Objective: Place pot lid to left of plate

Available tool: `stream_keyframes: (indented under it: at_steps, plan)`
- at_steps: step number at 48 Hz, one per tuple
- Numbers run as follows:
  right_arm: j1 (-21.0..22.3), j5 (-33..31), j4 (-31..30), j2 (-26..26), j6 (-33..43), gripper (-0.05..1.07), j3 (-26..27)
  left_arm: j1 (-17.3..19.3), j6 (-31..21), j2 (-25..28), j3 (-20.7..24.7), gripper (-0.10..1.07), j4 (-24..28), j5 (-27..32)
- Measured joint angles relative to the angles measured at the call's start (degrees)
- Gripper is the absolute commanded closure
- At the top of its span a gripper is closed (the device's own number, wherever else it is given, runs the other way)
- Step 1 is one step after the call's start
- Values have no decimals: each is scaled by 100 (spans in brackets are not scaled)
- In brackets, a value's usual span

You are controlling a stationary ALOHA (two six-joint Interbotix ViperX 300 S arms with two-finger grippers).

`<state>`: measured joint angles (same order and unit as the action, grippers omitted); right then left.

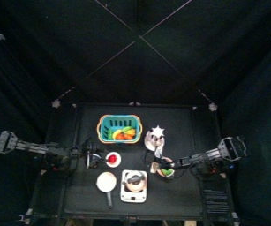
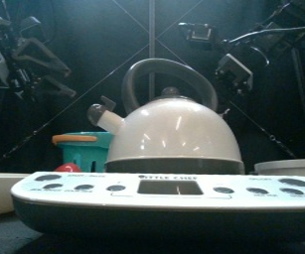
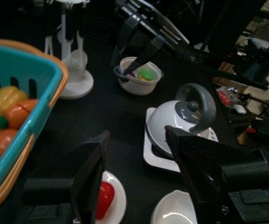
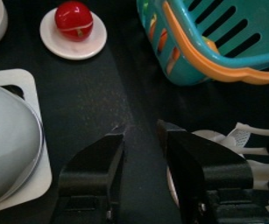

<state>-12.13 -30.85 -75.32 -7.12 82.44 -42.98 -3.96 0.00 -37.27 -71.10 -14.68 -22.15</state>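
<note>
A teal plastic basket with an orange rim (image 1: 120, 129) sits toward the back of the small black table (image 1: 72, 159), holding orange, red and green toy food. Beside it stands a white, spiky rack-like object on a round base (image 1: 158, 133). Nearer the front, a white toy kettle with a grey arched handle (image 2: 176, 134) rests on a white stove base with grey buttons (image 2: 155, 187). A small white cup with green inside (image 3: 138, 75) sits near the kettle.

Black curtains (image 1: 55, 53) all around a small black table (image 1: 72, 190).
</note>
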Motion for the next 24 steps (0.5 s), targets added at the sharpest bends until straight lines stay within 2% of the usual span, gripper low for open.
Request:
stream_keyframes:
  at_steps: [7,24]
  plan:
    - [-132,-70,290,-53,-9,30,-53,-9,0,352,158,9,202,-141]
    - [-747,-800,1037,-817,-9,30,-466,-44,9,914,413,9,281,-185]
